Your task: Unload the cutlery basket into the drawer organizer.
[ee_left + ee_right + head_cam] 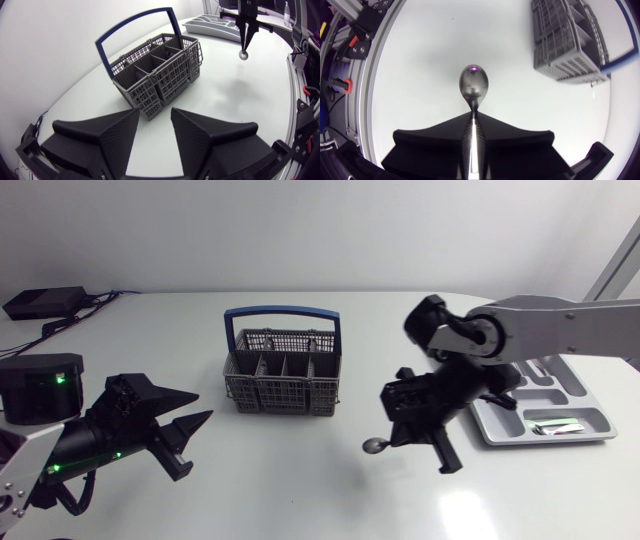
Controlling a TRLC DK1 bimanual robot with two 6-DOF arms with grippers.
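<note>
Our right tool (474,119) clamps a silver metal spoon (473,87) above the counter (300,475), between the grey blue-handled plastic cutlery basket (283,395) and the pale grey drawer organizer (590,418) by the right edge. Our left tool (155,114) stands open near the left edge.

Finding no legible text, number, label or sign anywhere. Making out no print on the cutlery basket (284,390) or on the drawer organizer (510,432).

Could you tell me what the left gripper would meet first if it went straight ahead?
Probably the cutlery basket: its near corner stands straight ahead of the open left gripper, with only bare table between them, though depth is hard to judge.
</note>
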